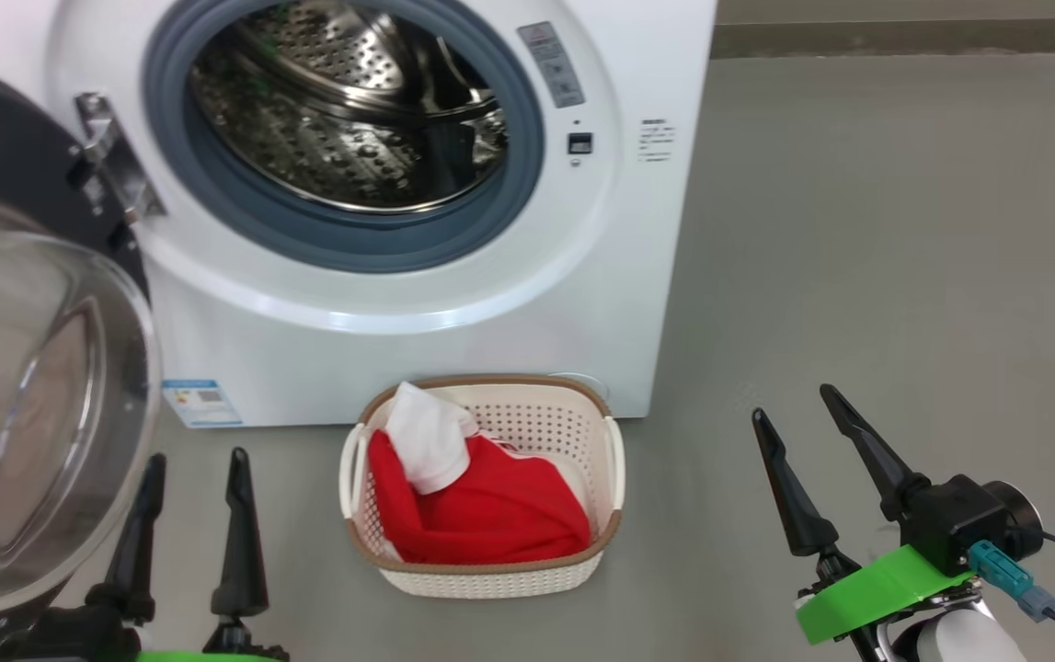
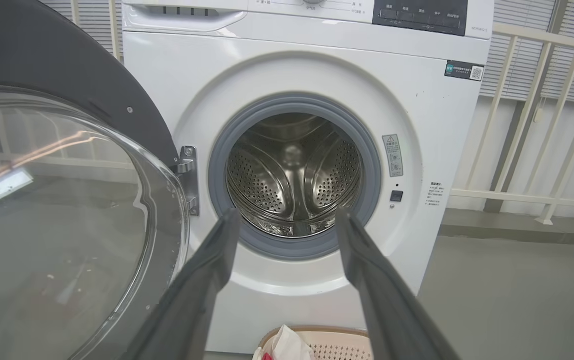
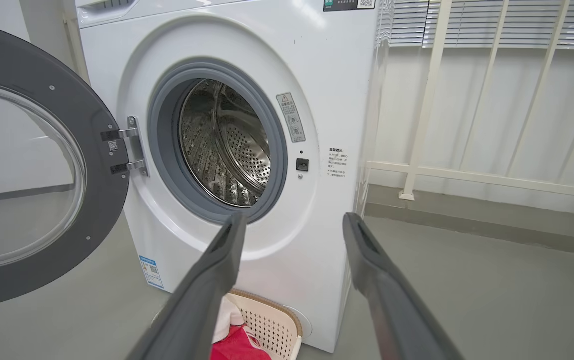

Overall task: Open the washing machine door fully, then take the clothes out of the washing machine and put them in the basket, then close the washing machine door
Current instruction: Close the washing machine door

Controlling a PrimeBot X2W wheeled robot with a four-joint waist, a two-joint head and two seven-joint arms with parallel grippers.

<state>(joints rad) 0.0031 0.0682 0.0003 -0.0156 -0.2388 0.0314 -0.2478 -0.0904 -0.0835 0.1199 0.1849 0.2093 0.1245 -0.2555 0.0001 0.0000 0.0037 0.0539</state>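
I see the washer (image 1: 490, 313), a smooth white box, with its door (image 1: 40, 414) standing wide open at my left: a glossy dark rim around a clear, bulging glass bowl. Inside the grey rubber ring (image 1: 242, 216) the perforated steel drum (image 1: 352, 119) shines, holes and ribs in plain sight. The left gripper (image 1: 197, 454) hangs just beside the door glass and the right gripper (image 1: 792, 401) is well off to the basket's right. Each has its long dark fingers spread wide, gripping nothing. The basket (image 1: 490, 577), cream perforated plastic with a brown woven-look rim, sits on the grey floor (image 1: 858, 276) just in front of the washer. The clothes (image 1: 499, 519) lie in it: soft red fabric with a crumpled white piece on top.
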